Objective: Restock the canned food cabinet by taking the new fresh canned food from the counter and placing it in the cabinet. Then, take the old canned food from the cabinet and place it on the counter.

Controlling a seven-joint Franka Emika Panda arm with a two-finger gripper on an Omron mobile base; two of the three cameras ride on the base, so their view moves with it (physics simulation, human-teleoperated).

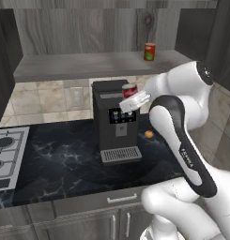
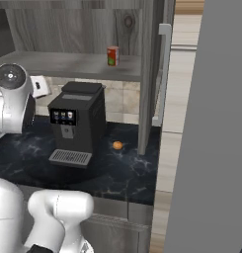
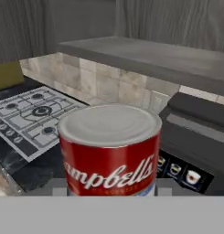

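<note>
Pinching the small red-over-cream can with a pale lid [image 1: 129, 90], the robot's fingers [image 1: 130, 103] hold it up in the air right in front of the tall black coffee machine [image 1: 113, 120], well above the black marble-look bench [image 1: 65, 164]. In the hand view that can [image 3: 109, 151] sits dead centre and upright. Meanwhile the small red-orange can with a green band [image 1: 149, 51] stands on the grey wood-grain cabinet shelf [image 1: 79, 65], off to the right.
</note>
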